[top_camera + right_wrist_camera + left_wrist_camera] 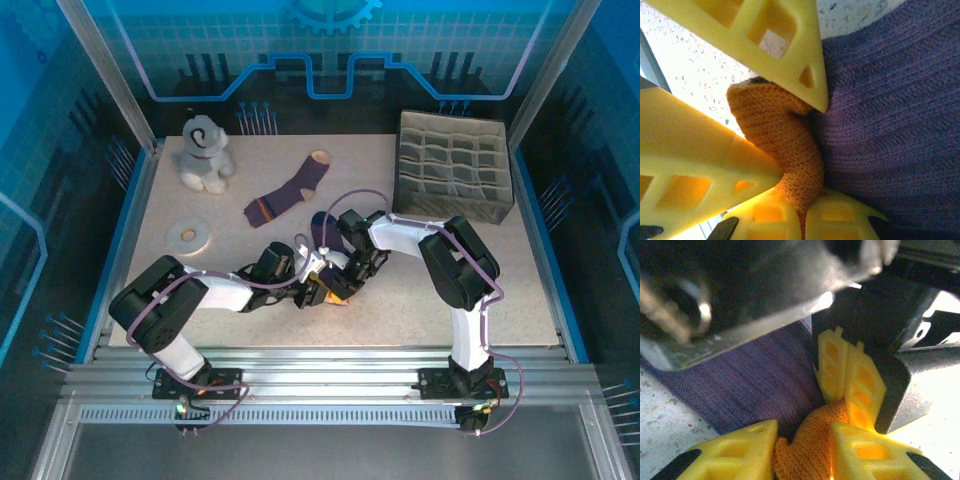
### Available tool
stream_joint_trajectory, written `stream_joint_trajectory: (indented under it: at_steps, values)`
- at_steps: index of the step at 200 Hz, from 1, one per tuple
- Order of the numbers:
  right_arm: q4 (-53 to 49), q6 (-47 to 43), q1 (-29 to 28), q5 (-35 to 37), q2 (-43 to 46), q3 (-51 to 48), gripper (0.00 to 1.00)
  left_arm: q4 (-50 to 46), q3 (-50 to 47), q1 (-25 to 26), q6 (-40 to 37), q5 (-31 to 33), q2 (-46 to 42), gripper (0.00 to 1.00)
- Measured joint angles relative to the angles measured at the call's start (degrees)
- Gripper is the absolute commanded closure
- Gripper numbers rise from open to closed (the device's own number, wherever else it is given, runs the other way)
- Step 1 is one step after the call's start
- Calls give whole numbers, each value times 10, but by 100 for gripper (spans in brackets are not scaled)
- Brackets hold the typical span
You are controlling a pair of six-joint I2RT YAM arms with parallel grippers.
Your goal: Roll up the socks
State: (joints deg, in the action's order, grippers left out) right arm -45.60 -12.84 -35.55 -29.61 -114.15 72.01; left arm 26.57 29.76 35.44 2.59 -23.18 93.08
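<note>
One purple sock with a tan toe [290, 190] lies flat at the middle back of the table. The other purple sock [322, 232] [755, 380] [890, 115], navy at its far end, lies in front of it and runs under both grippers. Its orange cuff [812, 440] [775, 125] is bunched up off the table. My left gripper [322, 287] [802, 452] is closing on the cuff from one side. From the other side my right gripper [341, 281] [804, 220] is shut tight on the same cuff. The two pairs of yellow fingers almost touch.
A grey plush toy [204, 152] sits at the back left. Nearer on the left lies a white tape ring [188, 236]. A grey divided organizer box [452, 170] stands at the back right.
</note>
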Motion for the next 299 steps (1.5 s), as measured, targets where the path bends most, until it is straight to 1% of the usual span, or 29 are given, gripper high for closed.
stream_joint_trajectory:
  at_steps: [22,39,57,76,89,111,130,165,186,202,215,241,271,299]
  values:
    - [0,4,0,0,0,0,100,-1,0,0,4,0,0,79]
    - [1,7,0,0,0,0,96,-2,0,0,6,0,0,83]
    - [4,16,1,0,1,-2,84,-2,-1,1,12,3,0,85]
    - [20,27,1,1,11,-15,76,1,-6,1,21,7,0,86]
    - [37,42,2,7,26,-30,73,4,-8,3,30,11,0,87]
    - [73,77,8,24,71,-68,67,3,-8,3,38,19,0,87]
    - [109,117,14,37,125,-109,66,3,-8,3,47,23,0,87]
    - [189,184,15,56,247,-189,60,-13,4,4,51,28,5,87]
    - [257,222,15,70,323,-250,56,-28,15,4,58,29,10,88]
    - [312,251,15,78,359,-297,54,-37,23,3,65,29,15,88]
    - [352,273,15,82,370,-329,53,-42,31,4,66,29,19,88]
    - [423,323,15,82,361,-375,53,-57,47,4,72,28,29,88]
    - [478,365,16,82,323,-379,56,-72,65,4,79,28,40,88]
    - [487,384,23,87,296,-375,59,-72,73,4,81,28,48,89]
